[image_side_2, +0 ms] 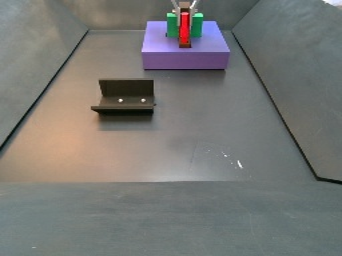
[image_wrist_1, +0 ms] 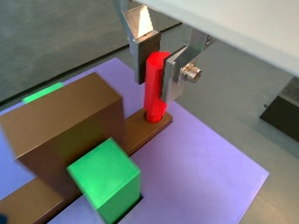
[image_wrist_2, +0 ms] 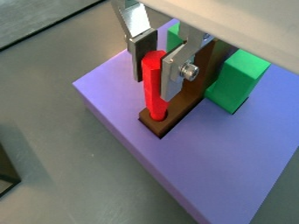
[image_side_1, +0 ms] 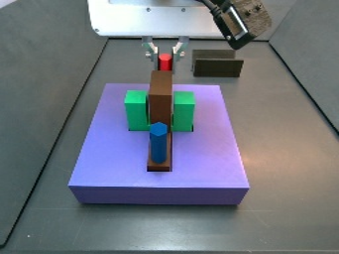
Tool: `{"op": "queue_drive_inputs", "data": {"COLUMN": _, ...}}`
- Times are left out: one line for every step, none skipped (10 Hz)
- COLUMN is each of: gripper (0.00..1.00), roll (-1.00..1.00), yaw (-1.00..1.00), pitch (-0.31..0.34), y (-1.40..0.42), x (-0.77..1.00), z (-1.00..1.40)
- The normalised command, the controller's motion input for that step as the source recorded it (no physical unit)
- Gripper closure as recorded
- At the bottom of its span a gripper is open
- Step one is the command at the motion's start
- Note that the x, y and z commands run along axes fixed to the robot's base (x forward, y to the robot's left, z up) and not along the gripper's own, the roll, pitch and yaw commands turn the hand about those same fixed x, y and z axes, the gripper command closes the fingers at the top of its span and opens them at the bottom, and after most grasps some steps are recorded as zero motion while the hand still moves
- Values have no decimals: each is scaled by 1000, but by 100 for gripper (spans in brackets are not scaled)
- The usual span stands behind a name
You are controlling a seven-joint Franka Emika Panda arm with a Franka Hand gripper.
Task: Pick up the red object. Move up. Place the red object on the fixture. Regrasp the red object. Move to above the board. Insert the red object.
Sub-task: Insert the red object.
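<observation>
The red object stands upright with its lower end in a hole of a low brown strip at one end of the purple board. My gripper is shut on the peg's top, with one pad on each side. Both side views show the gripper over one end of the board, with the red object below it. The fixture sits on the floor apart from the board, with nothing on it.
A tall brown bar rises right beside the peg. Green blocks flank the bar. A blue peg stands at the strip's other end. Sloped dark walls bound the floor.
</observation>
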Motion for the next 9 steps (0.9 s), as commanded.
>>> {"op": "queue_drive_inputs", "data": {"gripper": 100, "roll": -86, "yaw": 0, "pitch": 0, "y": 17, "x": 80, "z": -363}}
{"op": "queue_drive_inputs", "data": {"gripper": 100, "roll": -71, "yaw": 6, "pitch": 0, "y": -66, "x": 74, "z": -320}}
{"op": "queue_drive_inputs", "data": {"gripper": 100, "roll": -101, "yaw": 0, "pitch": 9, "y": -274, "x": 91, "z": -260}}
{"op": "queue_drive_inputs", "data": {"gripper": 100, "roll": -133, "yaw": 0, "pitch": 24, "y": -223, "x": 77, "z": -220}}
{"op": "queue_drive_inputs", "data": {"gripper": 100, "roll": -131, "yaw": -9, "pitch": 21, "y": -26, "x": 46, "z": -291}}
{"op": "queue_drive_inputs", "data": {"gripper": 100, "roll": 0, "yaw": -89, "pitch": 4, "y": 34, "x": 9, "z": -394}}
{"op": "queue_drive_inputs", "data": {"gripper": 100, "roll": -30, "yaw": -100, "pitch": 19, "y": 186, "x": 0, "z": -494}}
{"op": "queue_drive_inputs", "data": {"gripper": 100, "roll": -150, "yaw": -100, "pitch": 24, "y": 271, "x": 0, "z": -523}}
{"op": "queue_drive_inputs", "data": {"gripper": 100, "roll": -213, "yaw": -34, "pitch": 0, "y": 123, "x": 0, "z": -440}}
